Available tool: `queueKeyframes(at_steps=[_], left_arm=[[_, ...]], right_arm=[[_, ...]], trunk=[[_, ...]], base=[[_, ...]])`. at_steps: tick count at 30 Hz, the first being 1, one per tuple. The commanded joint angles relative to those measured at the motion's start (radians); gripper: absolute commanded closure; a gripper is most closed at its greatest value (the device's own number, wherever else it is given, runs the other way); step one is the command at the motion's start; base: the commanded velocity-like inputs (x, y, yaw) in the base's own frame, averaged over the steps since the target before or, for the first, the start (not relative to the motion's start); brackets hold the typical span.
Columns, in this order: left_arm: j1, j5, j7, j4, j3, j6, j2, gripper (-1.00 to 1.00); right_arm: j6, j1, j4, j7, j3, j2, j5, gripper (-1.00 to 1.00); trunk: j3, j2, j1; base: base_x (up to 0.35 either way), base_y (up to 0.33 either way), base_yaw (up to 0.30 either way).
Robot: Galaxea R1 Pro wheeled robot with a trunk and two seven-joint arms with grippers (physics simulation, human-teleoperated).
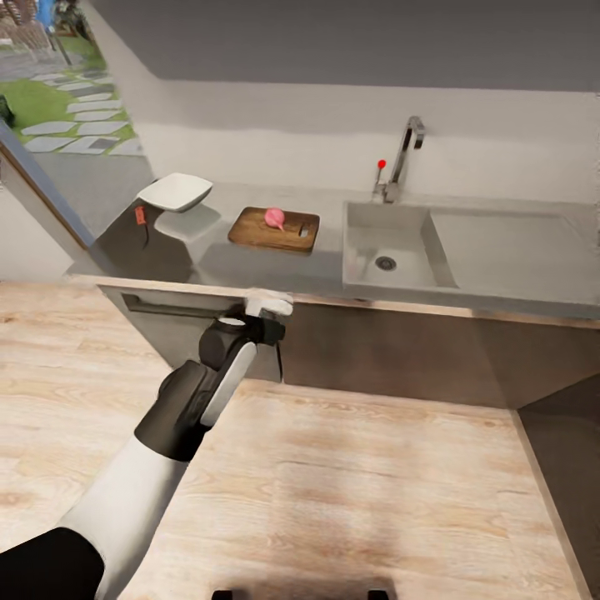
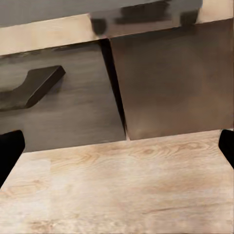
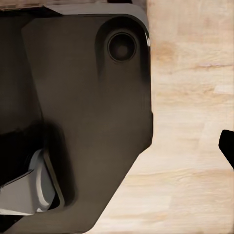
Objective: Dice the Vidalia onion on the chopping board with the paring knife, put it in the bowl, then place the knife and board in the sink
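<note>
The pinkish Vidalia onion (image 1: 275, 218) rests on the dark brown chopping board (image 1: 275, 230), which lies on the grey countertop (image 1: 250, 265) left of the sink (image 1: 392, 247). Further left stands the white bowl (image 1: 175, 192). The red-handled paring knife (image 1: 142, 218) lies just in front of the bowl, near the counter's left end. My left gripper (image 1: 270, 302) hangs at the counter's front edge, below the board and apart from it. In the left wrist view it (image 2: 117, 151) is open and holds nothing, with cabinet fronts and floor ahead. My right gripper (image 3: 117, 146) hangs low beside my dark base, one fingertip (image 3: 227, 145) showing wide at the edge.
A chrome tap (image 1: 406, 154) with a red knob (image 1: 382, 164) stands behind the sink, whose basin holds nothing. Dark lower cabinets (image 1: 375, 350) with a drawer handle (image 2: 34, 87) run under the counter. Pale wood floor (image 1: 350, 492) lies between me and the cabinets. A doorway (image 1: 58, 100) opens at far left.
</note>
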Motion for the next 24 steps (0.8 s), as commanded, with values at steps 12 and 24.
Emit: queueKeyframes(at_steps=[12,24], left_arm=[[0.002,0.072,-0.152,0.813,-0.061,-0.596,-0.004,-1.00],[0.025,0.076,-0.387,1.454,-0.066,-1.328,-0.009,-1.00]], right_arm=[[-0.217,0.000,-0.004,-0.002,0.006,-0.026,-0.016,-1.00],[-0.250,-0.002,-0.192,-0.001,0.005,-0.151,-0.009,-1.00]], trunk=[[-0.001,-0.002,0.000],[-0.001,-0.002,0.000]], base=[[-0.300,0.000,0.000],[-0.011,0.000,0.000]])
